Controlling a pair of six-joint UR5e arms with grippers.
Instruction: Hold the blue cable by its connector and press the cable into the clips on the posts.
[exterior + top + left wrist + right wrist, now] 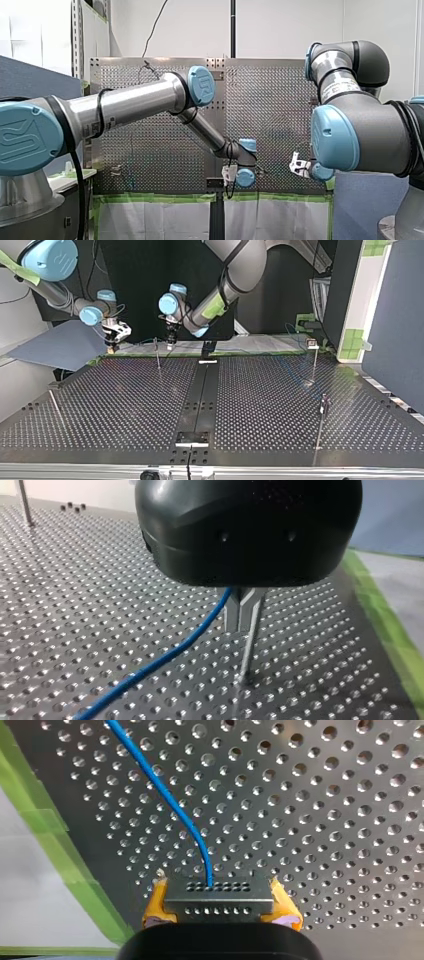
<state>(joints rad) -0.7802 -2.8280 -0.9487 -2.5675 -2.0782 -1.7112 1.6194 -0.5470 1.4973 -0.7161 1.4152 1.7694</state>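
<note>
The blue cable (170,802) is a thin, smooth, bright strand. It is rooted in the middle of a flat dark grey connector (218,890) with two rows of small holes. Above the desk (325,820), near its green-taped edge (60,845), my right tool (220,905) pinches that connector between yellow pads (157,901). Further right along this edge, my left tool (243,617) has its metal fingers pressed together beside a thin post (246,655). The cable rises to the fingers' root; whether they grip it, I cannot tell.
</note>
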